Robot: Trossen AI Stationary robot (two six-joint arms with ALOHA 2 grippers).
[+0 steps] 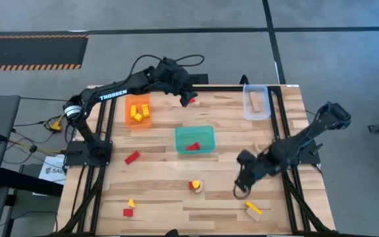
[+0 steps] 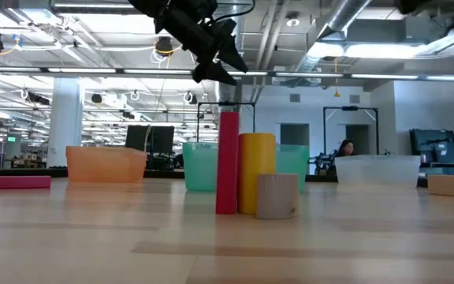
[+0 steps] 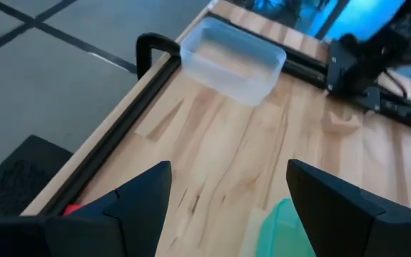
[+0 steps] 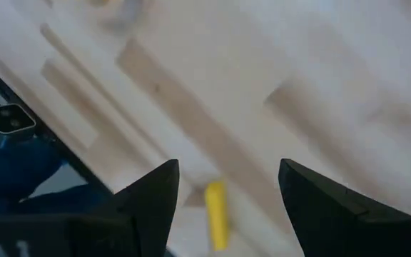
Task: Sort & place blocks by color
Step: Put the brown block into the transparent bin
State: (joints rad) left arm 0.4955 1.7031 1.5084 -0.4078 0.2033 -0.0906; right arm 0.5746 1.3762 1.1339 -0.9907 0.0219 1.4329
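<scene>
My left gripper [image 1: 189, 98] [image 3: 227, 171] hangs open over the table's far middle, nothing between its fingers. A small red block [image 1: 194, 101] [image 3: 73, 209] lies just beside it. My right gripper [image 1: 241, 189] [image 4: 227, 168] is open above the near right of the table, pointing down. A yellow bar [image 1: 253, 208] [image 4: 217, 214] lies on the table just nearer the front edge than the gripper. A red bar [image 2: 228, 162], a yellow cylinder [image 2: 256, 172] and a wooden arch [image 2: 277, 195] stand together at the near middle. A red bar [image 1: 132, 157], a yellow wedge [image 1: 131, 203] and a red cube [image 1: 128, 212] lie at the left.
The orange tray [image 1: 137, 110] at the far left holds yellow blocks. The teal tray [image 1: 206, 129] in the middle holds red blocks. The clear tray [image 1: 256, 92] [image 3: 234, 61] at the far right holds a wooden block. Bare wood shows between the trays and the near blocks.
</scene>
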